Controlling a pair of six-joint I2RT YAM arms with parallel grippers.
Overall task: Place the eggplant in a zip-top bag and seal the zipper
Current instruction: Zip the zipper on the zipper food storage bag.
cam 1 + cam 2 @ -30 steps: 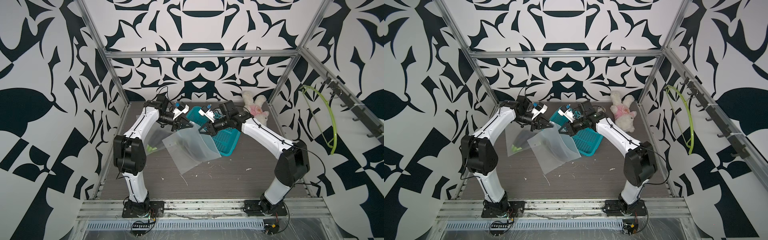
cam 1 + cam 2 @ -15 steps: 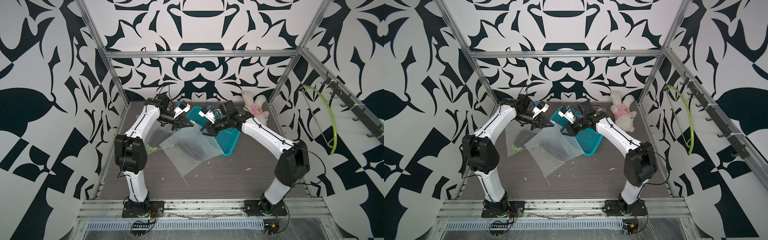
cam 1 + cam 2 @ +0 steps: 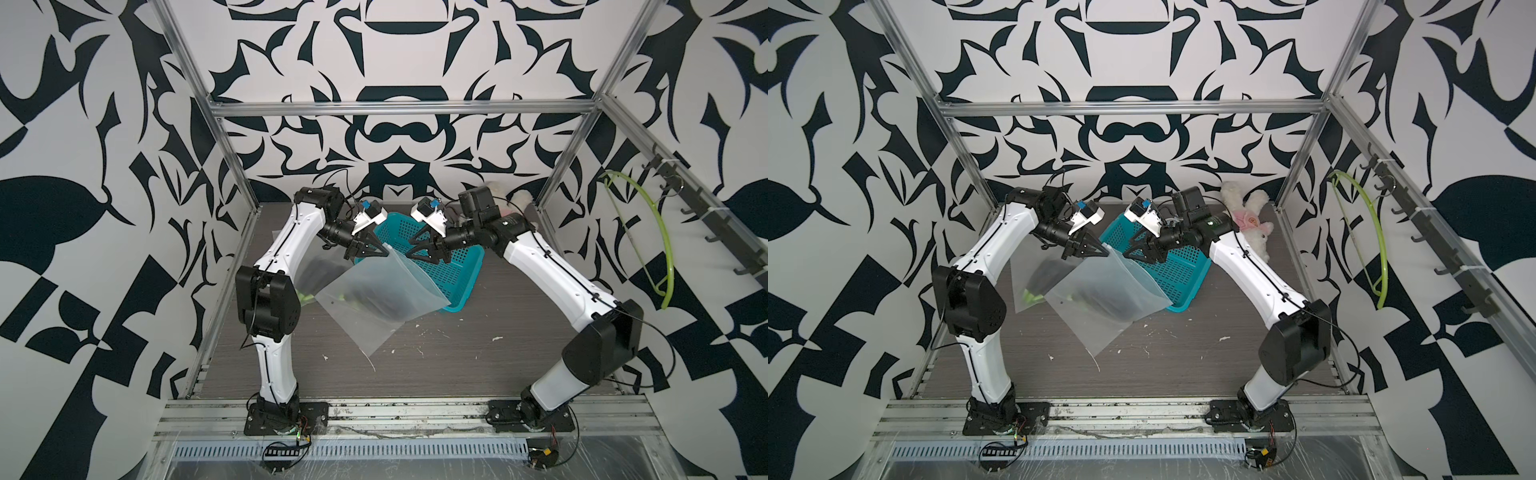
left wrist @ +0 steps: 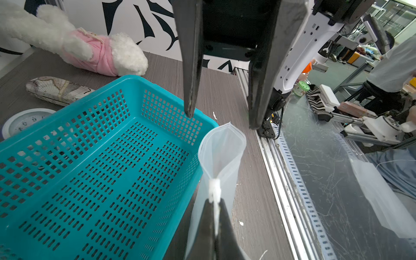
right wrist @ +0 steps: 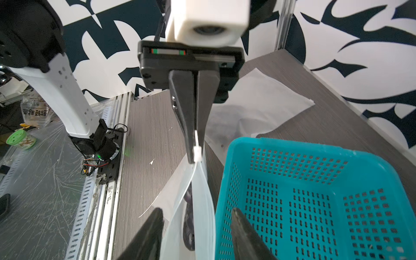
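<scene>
Inside the clear zip-top bag (image 3: 390,272), low down and seen through the plastic: the eggplant (image 3: 376,300), a dark long shape. Held up by one zipper corner over the middle of the desk (image 3: 457,370), hanging tilted, lowest corner toward the front edge; touching the surface or not, impossible to tell. Mouth gaping along the zipper, with the white slider (image 4: 213,191) at the pinched end. On that corner, the left gripper (image 3: 384,248): jaws pressed together on the zipper strip just behind the slider. Opposite, the right gripper (image 3: 420,257): jaws parted, above the mouth near its slider end, no contact visible, nothing held. Behind and beneath the bag's upper edge, a teal basket (image 3: 451,270) near the back edge, in the middle. By the left edge, lying flat, a second clear bag (image 3: 1025,266) with something dark and green-tipped in it. In the back right corner, a white plush rabbit (image 3: 1252,224) in pink. Between basket and rabbit, a patterned pouch (image 4: 56,90); next to it, a small white clock (image 4: 24,121).
</scene>
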